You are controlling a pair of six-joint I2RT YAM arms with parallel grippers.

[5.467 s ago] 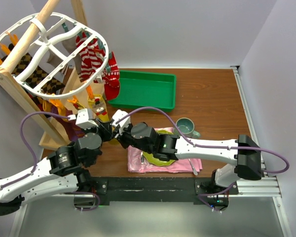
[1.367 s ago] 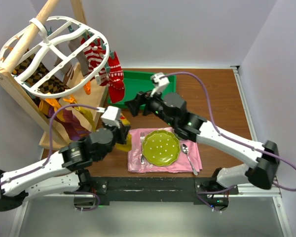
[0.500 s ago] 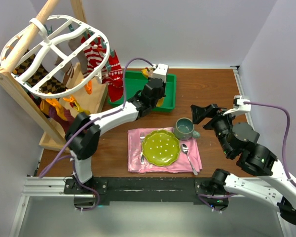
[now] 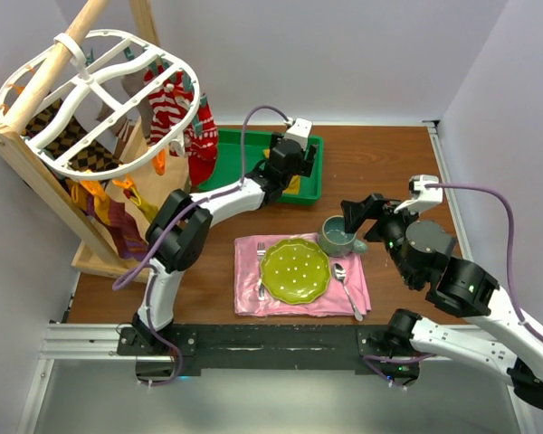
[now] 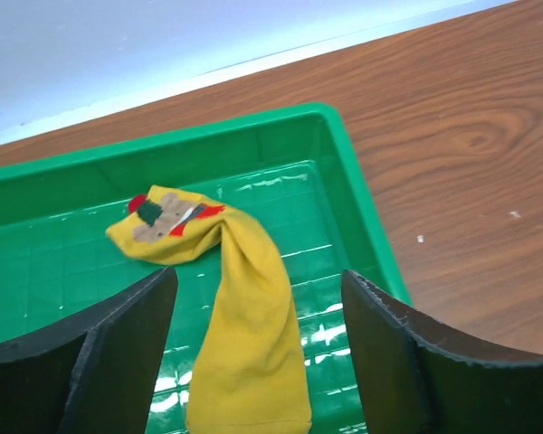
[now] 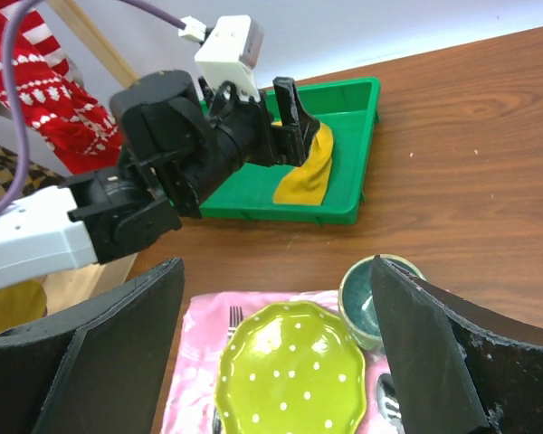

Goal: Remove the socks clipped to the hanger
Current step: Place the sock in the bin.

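Mustard sock (image 5: 240,307) lies loose on the floor of the green tray (image 5: 362,194), in the tray's right part. It sits right under the left claw (image 5: 258,276). That claw hovers over the tray with its two fingers spread wide, one on each side of the sock, and as far as the wrist view shows neither finger touches it. The sock's patterned end points toward the tray's far wall and its plain end runs back toward the near wall.

The right claw (image 6: 276,262) hangs well off to the right of the tray, over the desk (image 5: 452,136), with its fingers wide apart and nothing between them. A mug (image 4: 338,235) stands on the near side of the tray's right corner. A plate (image 4: 294,268) rests on a pink napkin (image 4: 249,294) nearer than the tray.

Beyond the tray's left end the hanger (image 4: 89,80) hangs from a wooden rack (image 4: 36,176). Red-and-white striped socks (image 4: 167,104) are clipped along the hanger's edge closest to the tray. A red sock (image 4: 202,145) drops just beside the tray's left end, and an argyle sock (image 4: 45,122) hangs farther from the tray.
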